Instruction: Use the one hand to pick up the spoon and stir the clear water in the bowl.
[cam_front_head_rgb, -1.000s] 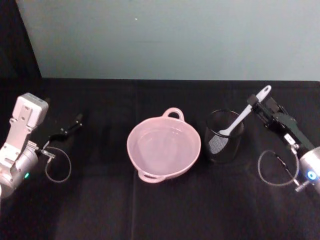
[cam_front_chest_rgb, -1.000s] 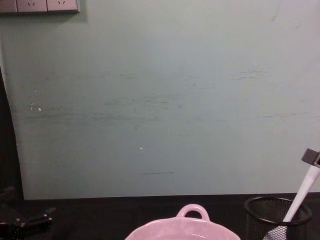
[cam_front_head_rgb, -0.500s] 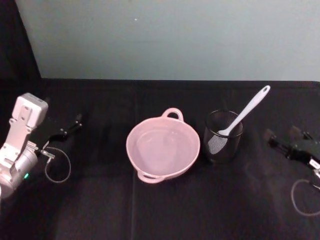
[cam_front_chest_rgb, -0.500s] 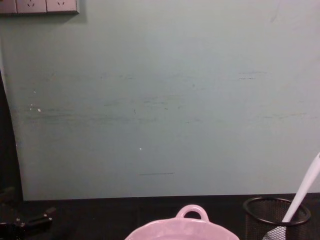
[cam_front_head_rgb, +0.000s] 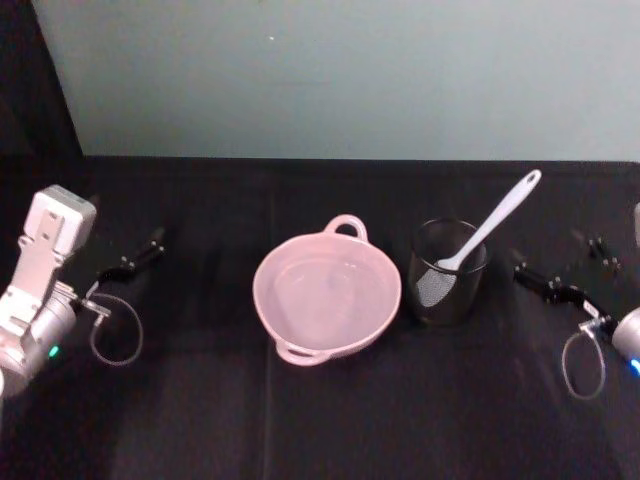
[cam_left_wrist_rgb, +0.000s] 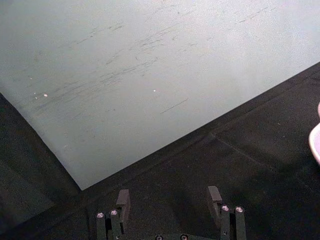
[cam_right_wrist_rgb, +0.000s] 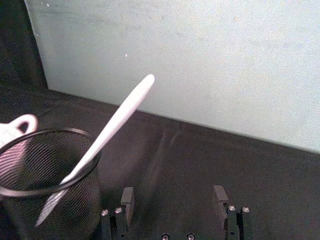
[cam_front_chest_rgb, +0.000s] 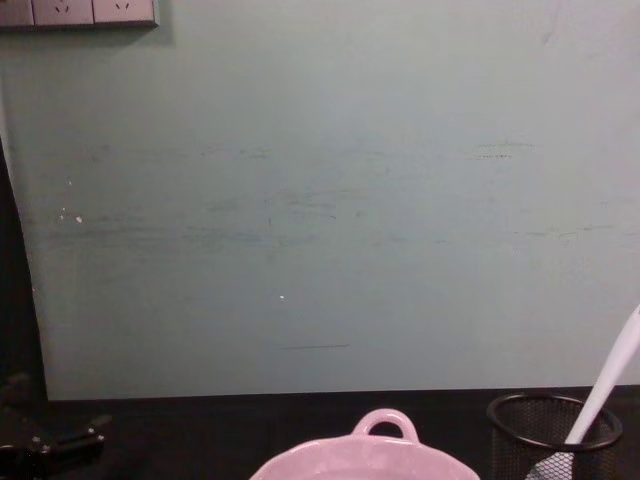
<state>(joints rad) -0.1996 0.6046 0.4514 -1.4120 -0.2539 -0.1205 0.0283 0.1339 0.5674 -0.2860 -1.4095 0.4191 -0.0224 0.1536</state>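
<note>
The pale pink bowl (cam_front_head_rgb: 327, 297) sits mid-table with its loop handle toward the wall, and clear water (cam_front_head_rgb: 322, 287) shows faintly inside. The white spoon (cam_front_head_rgb: 492, 219) leans in the black mesh cup (cam_front_head_rgb: 447, 286) to the bowl's right, handle up and to the right. My right gripper (cam_front_head_rgb: 563, 267) stands open to the right of the cup, apart from the spoon. In the right wrist view the open gripper (cam_right_wrist_rgb: 173, 197) has the spoon (cam_right_wrist_rgb: 114, 126) and cup (cam_right_wrist_rgb: 49, 170) off to one side. My left gripper (cam_front_head_rgb: 132, 258) rests open at the far left.
A pale green wall (cam_front_chest_rgb: 320, 200) rises behind the black table. The bowl's rim (cam_front_chest_rgb: 362, 455) and the mesh cup (cam_front_chest_rgb: 552, 432) stand at the bottom of the chest view. Cable loops hang by both wrists. Bare black cloth lies in front of the bowl.
One second ago my right gripper was up at the spoon's handle. It has drawn back to the right and lower, away from the spoon. The spoon still leans in the cup.
</note>
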